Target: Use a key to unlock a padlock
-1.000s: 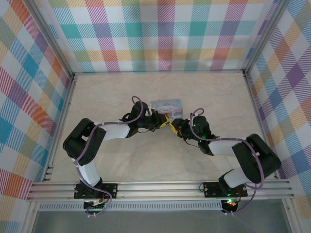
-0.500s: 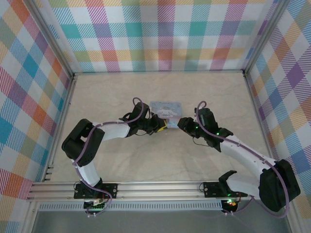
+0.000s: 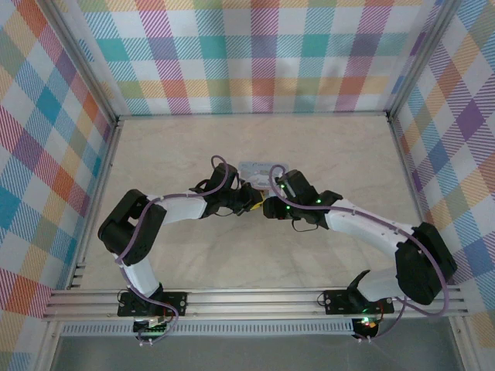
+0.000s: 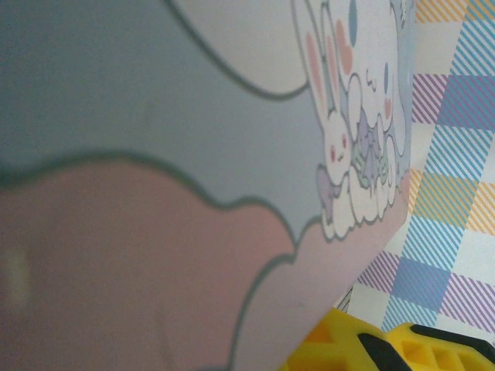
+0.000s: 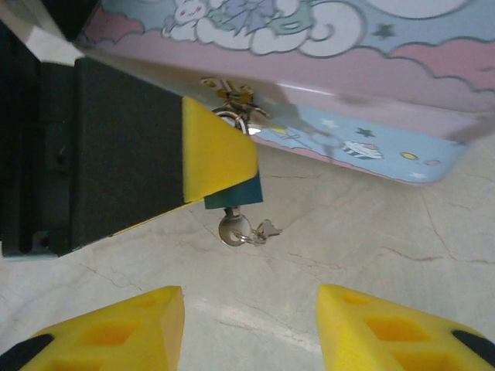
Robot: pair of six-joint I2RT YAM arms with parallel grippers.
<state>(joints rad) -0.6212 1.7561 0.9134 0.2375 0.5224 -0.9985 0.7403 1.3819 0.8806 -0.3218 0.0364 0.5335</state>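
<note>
A: Quick, where was the tiny dark bluish-metal padlock [image 5: 233,201]?

B: At the mid front side of the pale-blue and pink cartoon tin box [image 5: 371,69], hanging below a small brass-coloured hasp [image 5: 232,91]. The box sat approx. mid-way across the pale marble-look table [image 3: 201,255], a bit nearer the far edge than the near one and well apart from both side edges.

A: Key?

B: A small silver key [image 5: 230,230] stuck out of the padlock's bottom end, w/ a thin metal ring [image 5: 263,230] beside it.

A: Left gripper?

B: The black left gripper w/ yellow fingertips [image 4: 379,349] reached in from the left side of the box. Its fingers were pressed together, pinching the padlock. In the right wrist view one yellow pad covered the lock's upper half, w/ only the lower part showing below it. The other finger was hidden behind.

A: Right one?

B: The right gripper [image 5: 251,325] had its yellow fingers spread, w/ nothing btwn them and bare table under the gap. It hung near the padlock on the box's near side, touching neither lock nor key.
</note>
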